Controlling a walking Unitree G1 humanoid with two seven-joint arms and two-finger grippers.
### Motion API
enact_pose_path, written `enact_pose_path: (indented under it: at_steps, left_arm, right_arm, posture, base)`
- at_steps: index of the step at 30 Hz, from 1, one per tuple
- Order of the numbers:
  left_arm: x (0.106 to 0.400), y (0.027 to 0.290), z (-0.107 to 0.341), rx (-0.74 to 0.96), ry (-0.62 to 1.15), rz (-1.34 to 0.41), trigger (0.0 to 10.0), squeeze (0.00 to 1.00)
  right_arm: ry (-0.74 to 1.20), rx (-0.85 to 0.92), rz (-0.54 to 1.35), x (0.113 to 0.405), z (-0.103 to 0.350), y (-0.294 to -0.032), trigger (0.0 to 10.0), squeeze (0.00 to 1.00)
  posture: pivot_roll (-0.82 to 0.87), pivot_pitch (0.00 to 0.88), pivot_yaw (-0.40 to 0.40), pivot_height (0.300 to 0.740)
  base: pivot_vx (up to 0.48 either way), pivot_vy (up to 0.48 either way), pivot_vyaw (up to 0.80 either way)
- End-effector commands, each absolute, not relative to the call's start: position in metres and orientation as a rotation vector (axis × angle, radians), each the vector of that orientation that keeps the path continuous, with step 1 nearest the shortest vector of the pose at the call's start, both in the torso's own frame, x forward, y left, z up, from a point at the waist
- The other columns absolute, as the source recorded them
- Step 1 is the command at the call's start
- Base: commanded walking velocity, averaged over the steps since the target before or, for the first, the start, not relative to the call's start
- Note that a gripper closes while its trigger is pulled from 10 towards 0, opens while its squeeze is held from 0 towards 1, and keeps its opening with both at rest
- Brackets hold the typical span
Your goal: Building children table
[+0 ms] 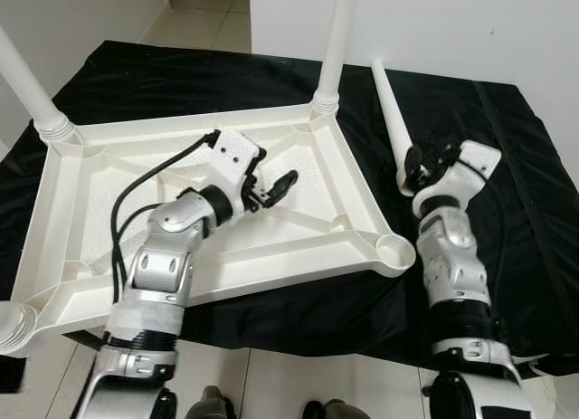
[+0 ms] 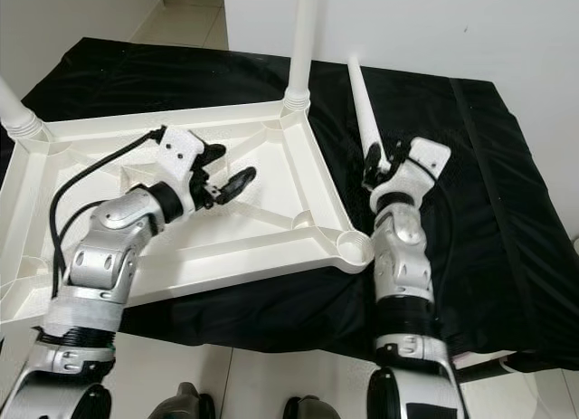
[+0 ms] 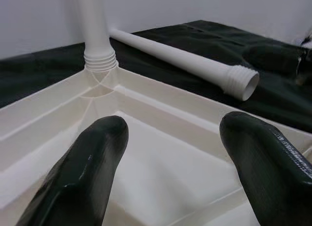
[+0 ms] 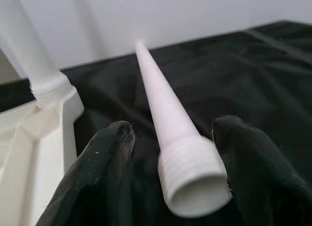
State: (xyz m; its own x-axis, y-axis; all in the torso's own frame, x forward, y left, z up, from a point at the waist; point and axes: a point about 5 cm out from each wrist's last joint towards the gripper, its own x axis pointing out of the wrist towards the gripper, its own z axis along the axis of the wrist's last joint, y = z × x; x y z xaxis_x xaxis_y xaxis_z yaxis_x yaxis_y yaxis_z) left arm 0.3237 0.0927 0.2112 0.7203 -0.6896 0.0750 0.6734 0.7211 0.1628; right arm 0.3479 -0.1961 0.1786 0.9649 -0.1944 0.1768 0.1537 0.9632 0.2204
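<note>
An upside-down white plastic table top (image 1: 298,249) lies on a black cloth. White legs stand screwed into its far right corner (image 1: 335,39), its far left corner (image 1: 27,84) and its near left corner (image 1: 11,328). The near right corner socket (image 1: 395,250) holds no leg. A loose tapered leg (image 1: 389,111) lies on the cloth right of the top, its threaded end (image 4: 192,172) toward me. My right gripper (image 1: 418,166) is open, one finger on each side of that threaded end. My left gripper (image 1: 274,179) hangs open over the top's ribbed inside, holding nothing.
The black cloth (image 1: 507,166) covers a low surface that ends just in front of my legs, with tiled floor (image 1: 271,383) below. A white wall (image 1: 470,30) stands close behind. Bare cloth lies to the right of the loose leg.
</note>
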Motion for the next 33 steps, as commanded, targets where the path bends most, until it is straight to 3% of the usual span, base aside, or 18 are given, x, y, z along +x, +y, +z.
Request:
enact_pose_path:
  at_steps: [1, 11, 12, 18, 19, 20, 21, 33]
  left_arm:
    - [0.327, 0.101, 0.206, 0.067, -0.109, -0.515, 10.0, 0.0]
    - [0.316, 0.076, 0.2, 0.0, -0.085, -0.541, 10.0, 0.0]
    - [0.314, 0.071, 0.2, -0.006, -0.08, -0.553, 10.0, 0.0]
    - [0.31, 0.062, 0.199, -0.001, -0.058, -0.589, 10.0, 0.0]
    - [0.308, 0.061, 0.198, 0.002, -0.055, -0.593, 10.0, 0.0]
    - [0.308, 0.061, 0.198, 0.002, -0.055, -0.593, 10.0, 0.0]
    - [0.307, 0.06, 0.199, 0.0, -0.052, -0.594, 10.0, 0.0]
    - [0.297, 0.055, 0.2, 0.005, -0.036, -0.599, 10.0, 0.0]
  right_arm:
    - [-0.184, 0.195, -0.188, 0.347, 0.173, -0.196, 10.0, 0.0]
    - [-0.144, 0.091, -0.17, 0.361, 0.174, -0.205, 10.0, 0.0]
    - [-0.135, 0.057, -0.168, 0.365, 0.175, -0.209, 10.0, 1.0]
    - [-0.108, 0.006, -0.149, 0.376, 0.177, -0.217, 10.0, 1.0]
    - [-0.095, -0.005, -0.141, 0.378, 0.177, -0.219, 10.0, 0.9]
    - [-0.095, -0.005, -0.141, 0.378, 0.177, -0.219, 10.0, 0.9]
    - [-0.079, -0.017, -0.128, 0.38, 0.175, -0.22, 10.0, 0.0]
    - [-0.069, -0.08, -0.03, 0.388, 0.176, -0.217, 10.0, 0.0]
  posture:
    - [0.12, 0.08, -0.038, 0.74]
    - [0.13, 0.069, -0.038, 0.74]
    - [0.14, 0.072, -0.039, 0.74]
    - [0.14, 0.083, -0.045, 0.74]
    - [0.15, 0.086, -0.047, 0.74]
    - [0.15, 0.086, -0.047, 0.74]
    - [0.15, 0.091, -0.05, 0.74]
    - [0.16, 0.124, -0.05, 0.74]
  base:
    - [0.0, 0.0, 0.0]
    - [0.0, 0.0, 0.0]
    - [0.0, 0.0, 0.0]
    - [0.0, 0.0, 0.0]
    - [0.0, 0.0, 0.0]
    - [0.0, 0.0, 0.0]
    - [0.0, 0.0, 0.0]
    - [0.0, 0.0, 0.0]
